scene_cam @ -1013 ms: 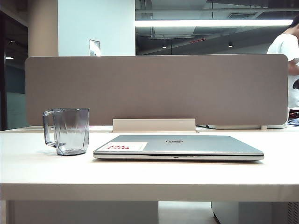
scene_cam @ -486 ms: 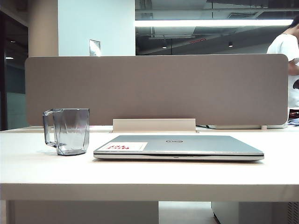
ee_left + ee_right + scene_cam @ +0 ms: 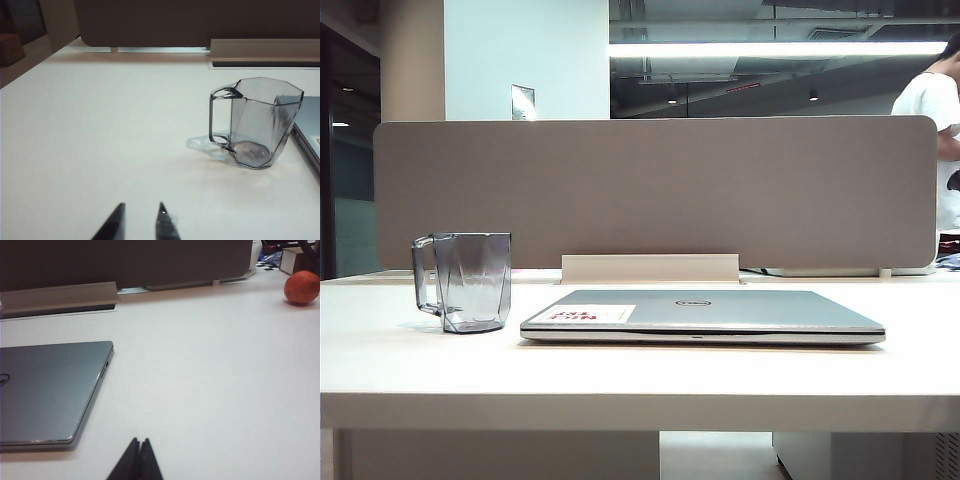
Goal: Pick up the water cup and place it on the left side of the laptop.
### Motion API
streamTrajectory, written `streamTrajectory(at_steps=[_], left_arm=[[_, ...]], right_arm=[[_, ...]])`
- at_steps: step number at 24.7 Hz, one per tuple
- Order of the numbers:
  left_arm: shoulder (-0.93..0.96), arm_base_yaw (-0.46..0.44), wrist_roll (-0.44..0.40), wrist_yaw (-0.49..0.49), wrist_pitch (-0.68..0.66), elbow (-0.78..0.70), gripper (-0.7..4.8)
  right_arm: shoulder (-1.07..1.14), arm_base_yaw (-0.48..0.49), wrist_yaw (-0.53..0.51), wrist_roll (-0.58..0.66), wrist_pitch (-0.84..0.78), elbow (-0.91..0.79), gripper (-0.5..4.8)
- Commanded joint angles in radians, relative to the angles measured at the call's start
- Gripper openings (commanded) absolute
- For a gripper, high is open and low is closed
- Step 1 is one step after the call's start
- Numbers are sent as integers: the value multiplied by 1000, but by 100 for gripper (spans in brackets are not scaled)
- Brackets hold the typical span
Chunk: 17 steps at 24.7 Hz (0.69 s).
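Note:
The water cup (image 3: pixel 467 281), a smoky-grey see-through mug with a squared handle, stands upright on the white table just left of the closed silver laptop (image 3: pixel 705 314). In the left wrist view the water cup (image 3: pixel 260 122) sits well ahead of my left gripper (image 3: pixel 141 209), beside the laptop's edge (image 3: pixel 311 131). That gripper is open with nothing between its dark fingertips. My right gripper (image 3: pixel 140 441) is shut and empty, hovering over bare table near the laptop's corner (image 3: pixel 55 390). Neither gripper shows in the exterior view.
A grey divider panel (image 3: pixel 655 190) runs along the table's far edge with a beige cable tray (image 3: pixel 650 267) in front. An orange ball (image 3: pixel 302 287) lies far off beside the right gripper's side. A person in white (image 3: pixel 935 140) stands behind the panel.

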<state>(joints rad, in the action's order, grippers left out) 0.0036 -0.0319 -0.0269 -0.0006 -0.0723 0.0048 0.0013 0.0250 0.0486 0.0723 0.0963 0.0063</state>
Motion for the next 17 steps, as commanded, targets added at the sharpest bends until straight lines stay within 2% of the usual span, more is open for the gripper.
streamTrajectory(at_steps=[1, 7, 17], left_arm=[[0, 0, 1, 4, 5, 3, 76], [0, 0, 1, 4, 5, 3, 76], [0, 0, 1, 4, 5, 3, 76]], right_arm=[[-2, 0, 12, -30, -10, -6, -5], [-2, 0, 12, -109, -11, -6, -5], [-2, 0, 12, -103, -11, -6, -5]])
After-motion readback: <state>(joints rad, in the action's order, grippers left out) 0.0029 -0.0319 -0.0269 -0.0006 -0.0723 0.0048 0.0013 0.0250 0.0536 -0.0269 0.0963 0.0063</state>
